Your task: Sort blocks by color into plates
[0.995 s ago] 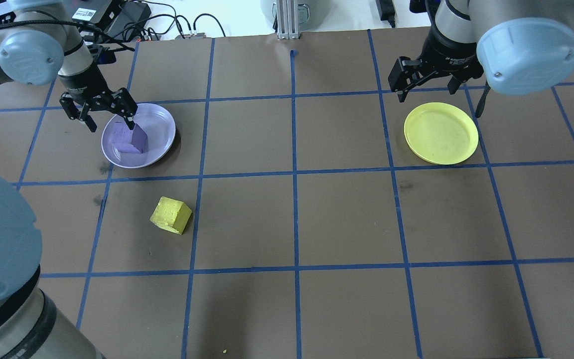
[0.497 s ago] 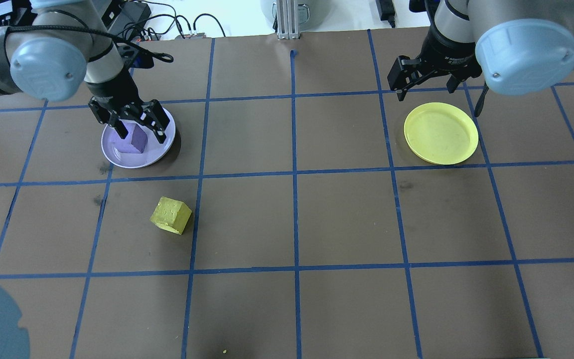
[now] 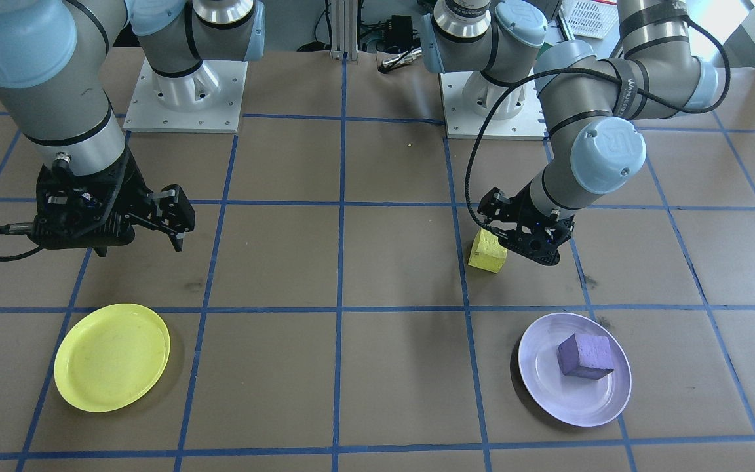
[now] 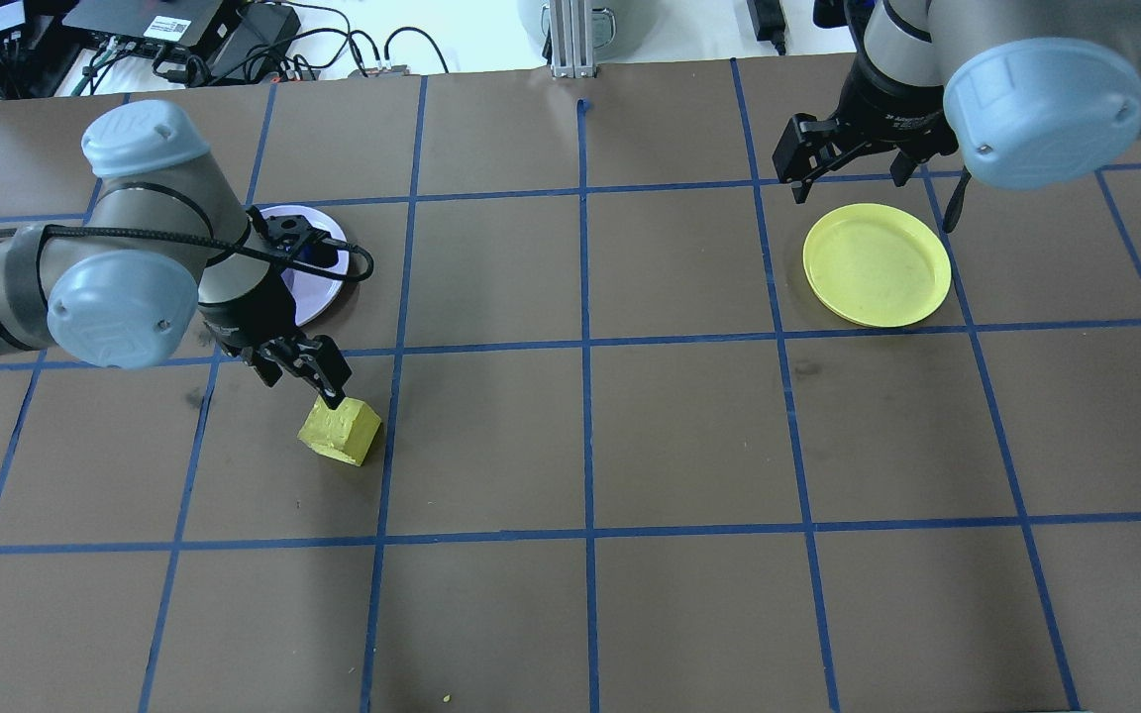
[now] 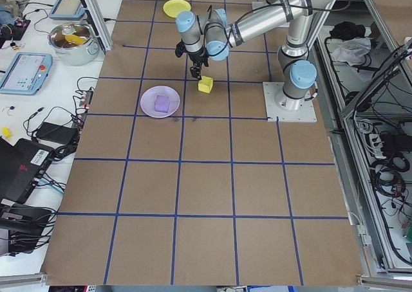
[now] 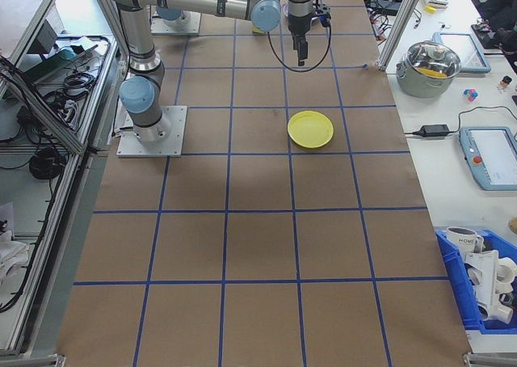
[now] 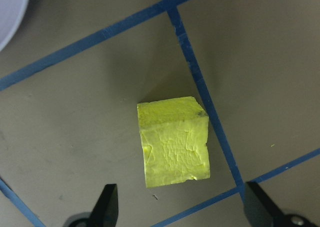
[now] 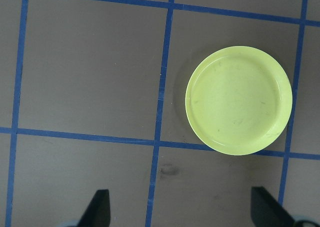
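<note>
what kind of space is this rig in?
Likely a robotics lab workcell: a brown table gridded with blue tape, teach pendants beside it, and cable bundles along an aluminium frame.

Purple block (image 3: 585, 356) in lavender plate (image 3: 541, 387) — yellow block (image 3: 486, 253) loose

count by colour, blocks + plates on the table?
Yellow: 2, the yellow block and the yellow plate.
Purple: 2, the purple block and the lavender plate.
Total: 4.
</note>
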Controlling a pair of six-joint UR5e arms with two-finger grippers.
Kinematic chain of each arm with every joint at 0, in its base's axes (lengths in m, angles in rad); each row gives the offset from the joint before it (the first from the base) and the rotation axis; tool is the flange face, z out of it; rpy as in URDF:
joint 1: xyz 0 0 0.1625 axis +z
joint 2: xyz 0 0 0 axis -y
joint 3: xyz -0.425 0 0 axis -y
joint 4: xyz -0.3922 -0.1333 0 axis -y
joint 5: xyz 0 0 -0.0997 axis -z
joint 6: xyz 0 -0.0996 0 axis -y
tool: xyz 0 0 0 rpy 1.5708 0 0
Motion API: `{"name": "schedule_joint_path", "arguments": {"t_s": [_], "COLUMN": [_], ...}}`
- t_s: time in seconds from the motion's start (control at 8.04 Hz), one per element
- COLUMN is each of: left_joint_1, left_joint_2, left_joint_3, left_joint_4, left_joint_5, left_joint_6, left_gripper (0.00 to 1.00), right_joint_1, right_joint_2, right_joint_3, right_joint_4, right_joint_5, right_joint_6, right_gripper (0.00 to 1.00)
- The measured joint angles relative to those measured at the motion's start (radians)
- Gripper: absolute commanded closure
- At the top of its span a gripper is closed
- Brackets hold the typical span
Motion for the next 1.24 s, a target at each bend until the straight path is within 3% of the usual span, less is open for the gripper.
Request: {"name": "schedule_joint_path", "arguments": {"t_s": [0.37,0.87,0.99,1.12,1.24], "left_joint_1": [0.004,0.005,0.005,0.005,0.005], "left_joint_2": [-0.047,-0.101,-0.116,-0.127,-0.137], "left_joint_3": [-0.068,-0.075,-0.076,-0.076,-0.076], "left_joint_4": [0.088,0.116,0.118,0.118,0.119], "left_joint_5": [-0.008,-0.01,-0.011,-0.01,-0.008], "left_joint_6": [-0.003,-0.088,-0.116,-0.13,-0.139], "left_gripper": [0.11,0.12,0.37,0.83,1.0], "right_joint_1": [-0.001,-0.001,-0.001,-0.001,-0.001], "right_joint_2": [0.0,-0.001,-0.001,-0.001,0.0], "right_joint_3": [0.0,0.0,0.0,0.0,0.0], "right_joint_4": [0.007,0.002,0.001,-0.002,-0.004], "right_joint_5": [0.0,0.01,0.013,0.013,0.013], "right_joint_6": [-0.001,-0.007,-0.02,-0.053,-0.08], "right_gripper": [0.0,0.0,0.0,0.0,0.0]}}
